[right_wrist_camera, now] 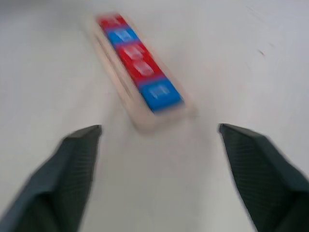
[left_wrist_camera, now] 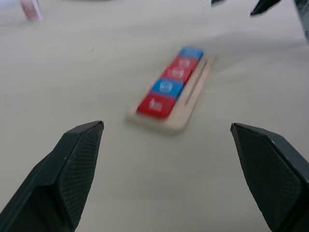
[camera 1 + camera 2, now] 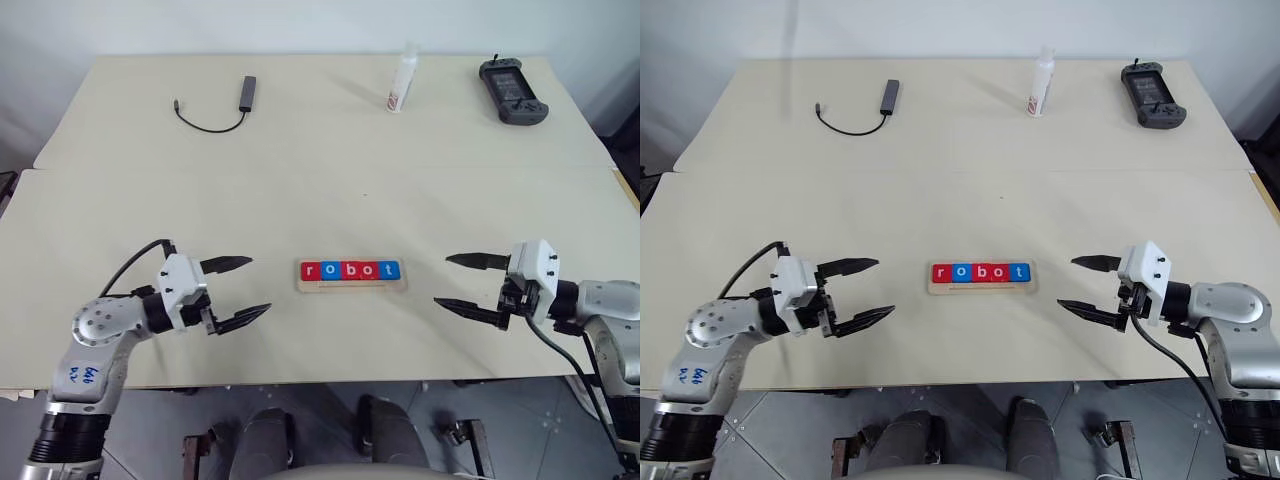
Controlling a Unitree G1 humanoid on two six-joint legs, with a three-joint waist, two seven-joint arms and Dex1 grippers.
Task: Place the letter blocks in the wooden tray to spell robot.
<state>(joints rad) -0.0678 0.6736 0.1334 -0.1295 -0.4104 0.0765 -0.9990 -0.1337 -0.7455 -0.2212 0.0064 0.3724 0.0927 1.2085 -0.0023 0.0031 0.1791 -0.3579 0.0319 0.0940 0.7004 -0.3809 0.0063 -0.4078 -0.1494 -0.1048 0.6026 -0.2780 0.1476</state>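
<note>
Bare cream bench point(image 3: 330, 190) surrounds long pale wooden tray point(image 3: 352, 286), long axis left-right, red and blue letter blocks point(image 3: 350, 270) reading robot; left end effector point(image 3: 238, 289) and right end effector point(image 3: 462, 281) open, empty, flanking, well apart.

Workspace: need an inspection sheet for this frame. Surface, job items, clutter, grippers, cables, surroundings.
Surface: pale table, seam across its middle.
Job's things: wooden tray near the front edge, between the arms; five letter blocks in it read robot, coloured red, blue, red, red, blue.
Clutter: white bottle upright and grey handheld controller at the far edge.
Grippers: left gripper and right gripper both open, empty, clear of the tray.
Cables: small adapter with black cable at far left.
Surroundings: grey tiled floor in front of the table.
</note>
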